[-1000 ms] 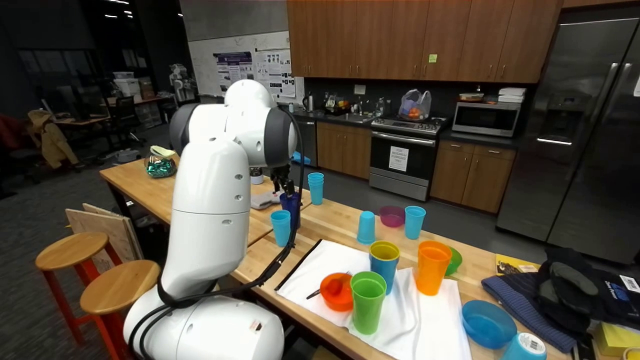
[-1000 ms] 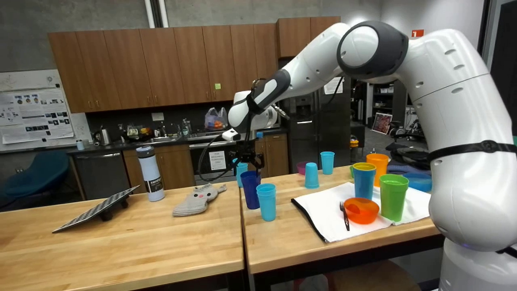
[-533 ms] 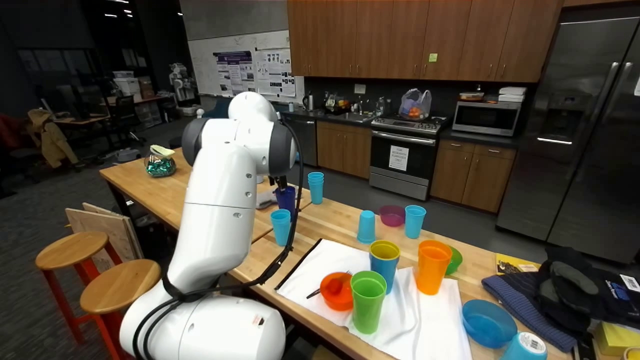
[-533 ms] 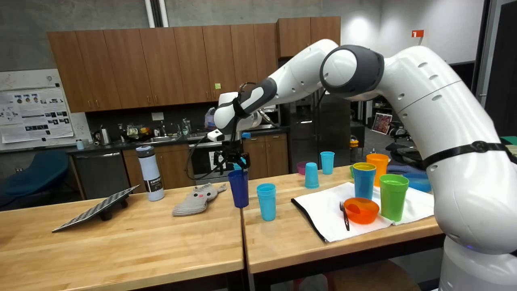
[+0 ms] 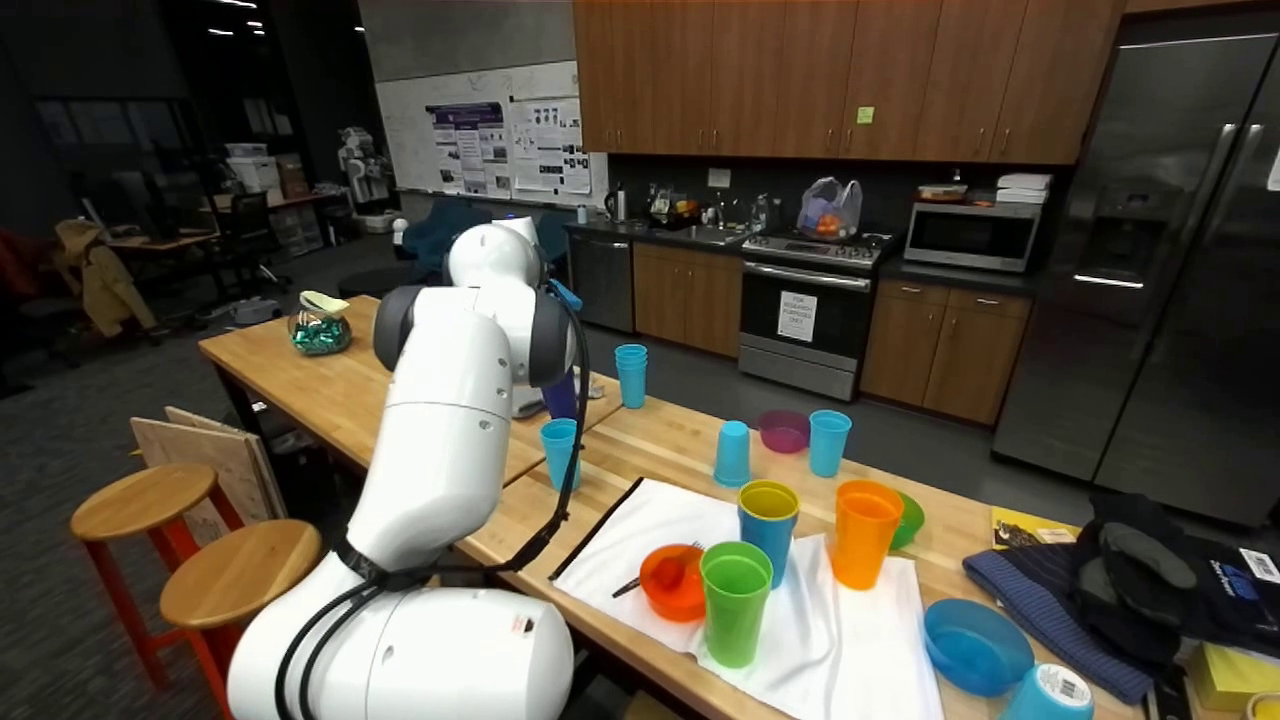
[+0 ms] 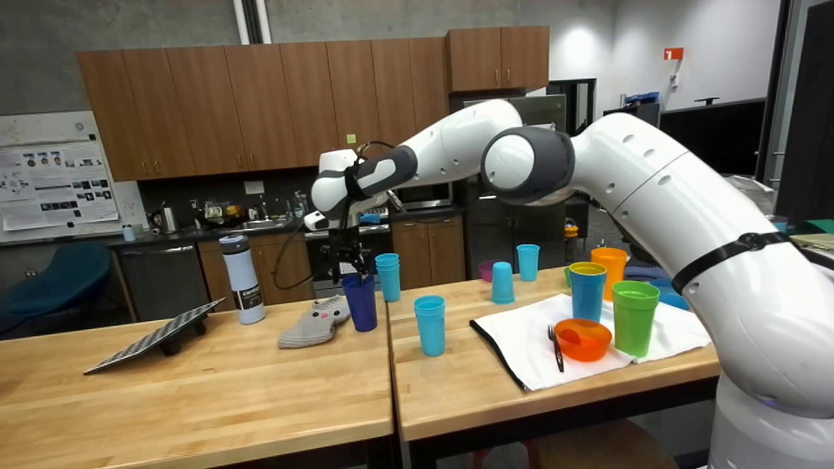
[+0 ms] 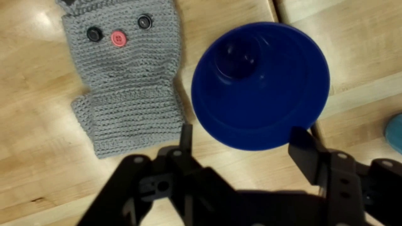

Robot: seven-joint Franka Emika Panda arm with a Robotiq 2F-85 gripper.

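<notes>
A dark blue cup (image 6: 359, 303) stands on the wooden table beside a grey knitted mitt (image 6: 316, 322) with button eyes, just past the seam. Seen from the wrist, the blue cup (image 7: 257, 94) shows its open mouth, close to the mitt (image 7: 135, 78). My gripper (image 7: 241, 127) is open, its fingers wide apart at the cup's rim. The right finger (image 7: 301, 141) overlaps the rim, seemingly touching it; the left one is apart from it. In an exterior view the gripper (image 6: 350, 272) hangs right above the cup. The arm hides the gripper elsewhere, leaving part of the cup (image 5: 560, 395) visible.
Light blue cups stand close by: a single cup (image 6: 430, 326) and a stack (image 6: 388, 277). A white cloth (image 6: 515, 339) bears an orange bowl (image 6: 583, 339), a fork and tall cups. To the left are a bottle (image 6: 242, 280) and a tilted black panel (image 6: 159, 335).
In an exterior view, my gripper and the blue cup have moved left together, over the seam between the tables and up to the mitt. The arm has lowered and stretched out.
</notes>
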